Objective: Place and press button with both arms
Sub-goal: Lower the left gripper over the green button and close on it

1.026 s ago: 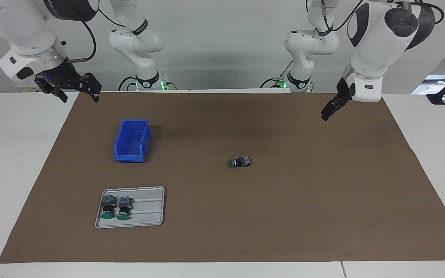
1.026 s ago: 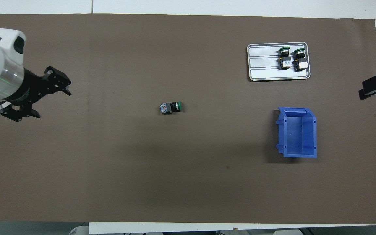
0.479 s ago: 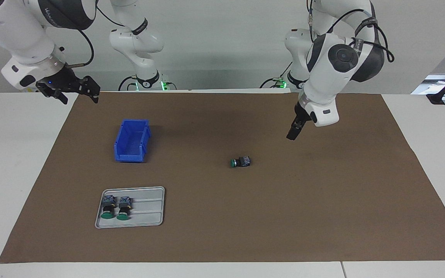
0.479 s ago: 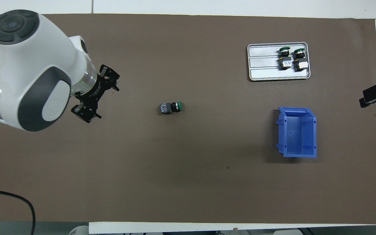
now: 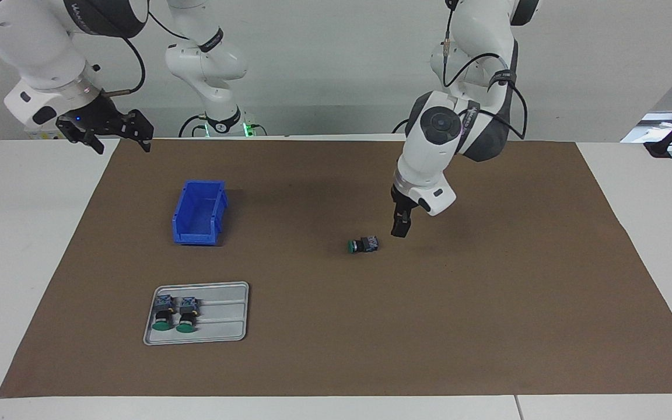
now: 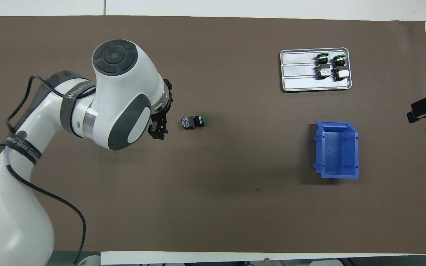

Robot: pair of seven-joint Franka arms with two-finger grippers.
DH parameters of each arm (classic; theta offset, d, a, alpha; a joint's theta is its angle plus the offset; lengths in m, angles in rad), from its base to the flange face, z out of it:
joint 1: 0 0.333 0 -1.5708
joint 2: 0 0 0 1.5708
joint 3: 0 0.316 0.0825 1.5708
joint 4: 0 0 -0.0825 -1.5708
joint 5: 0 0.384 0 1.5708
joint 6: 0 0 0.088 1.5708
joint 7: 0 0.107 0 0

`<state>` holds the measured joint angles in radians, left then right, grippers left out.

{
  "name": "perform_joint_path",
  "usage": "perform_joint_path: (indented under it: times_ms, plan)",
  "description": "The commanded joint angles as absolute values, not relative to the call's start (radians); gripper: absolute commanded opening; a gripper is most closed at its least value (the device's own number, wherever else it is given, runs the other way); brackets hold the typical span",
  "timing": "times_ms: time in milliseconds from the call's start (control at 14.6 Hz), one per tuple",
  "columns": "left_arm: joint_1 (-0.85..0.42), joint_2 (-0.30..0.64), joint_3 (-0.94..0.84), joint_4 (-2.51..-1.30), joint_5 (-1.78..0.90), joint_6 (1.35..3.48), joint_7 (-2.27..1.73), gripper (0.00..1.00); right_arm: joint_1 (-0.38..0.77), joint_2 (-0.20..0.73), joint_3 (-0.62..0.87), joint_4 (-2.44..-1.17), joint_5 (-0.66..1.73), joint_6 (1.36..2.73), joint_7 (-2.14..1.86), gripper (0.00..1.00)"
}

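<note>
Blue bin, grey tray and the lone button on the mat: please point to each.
blue bin (image 5: 214, 201), facing view, on its side wall.
grey tray (image 5: 225, 315), facing view, on its bare ribbed floor.
lone button (image 6: 191, 122), overhead view, on its body.

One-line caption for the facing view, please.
Left claw open beside the lone button lying on its side mid-mat; right claw open, waiting at the right arm's end.

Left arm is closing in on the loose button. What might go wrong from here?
1. The button lies on its side, unsupported on the mat; a finger of the left end effector may nudge it away.
2. The end effector hangs over the mat beside the button's block end, so descending there would miss it.
</note>
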<state>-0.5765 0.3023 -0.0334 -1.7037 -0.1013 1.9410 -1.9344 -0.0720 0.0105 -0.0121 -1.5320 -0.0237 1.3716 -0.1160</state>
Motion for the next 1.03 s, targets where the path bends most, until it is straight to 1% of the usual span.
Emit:
perform_joint_path:
  times_ms: [0,205,410,684,821,957]
  plan:
    - [-0.633,0.359,-0.017,-1.698,-0.112,1.989,-2.052,1.0,-0.078,-0.014,-0.006,-1.565,-0.02,1.382,-0.124,1.0]
    - [-0.641,0.406,-0.015,-1.681,-0.1,2.051,-2.195,0.99,-0.075,-0.015,-0.006,-1.565,-0.02,1.382,-0.124,1.0]
    - [-0.675,0.449,-0.014,-1.678,-0.1,2.078,-2.227,0.99,-0.078,-0.014,-0.006,-1.565,-0.02,1.382,-0.124,1.0]
    - [-0.675,0.46,-0.014,-1.68,-0.1,2.115,-2.249,0.99,-0.077,-0.015,-0.006,-1.565,-0.02,1.382,-0.124,1.0]
    - [-0.676,0.488,-0.014,-1.68,-0.1,2.138,-2.261,0.99,-0.077,-0.015,-0.006,-1.565,-0.02,1.382,-0.124,1.0]
    - [-0.676,0.492,-0.014,-1.678,-0.1,2.158,-2.284,0.98,-0.077,-0.014,-0.006,-1.565,-0.02,1.382,-0.124,1.0]
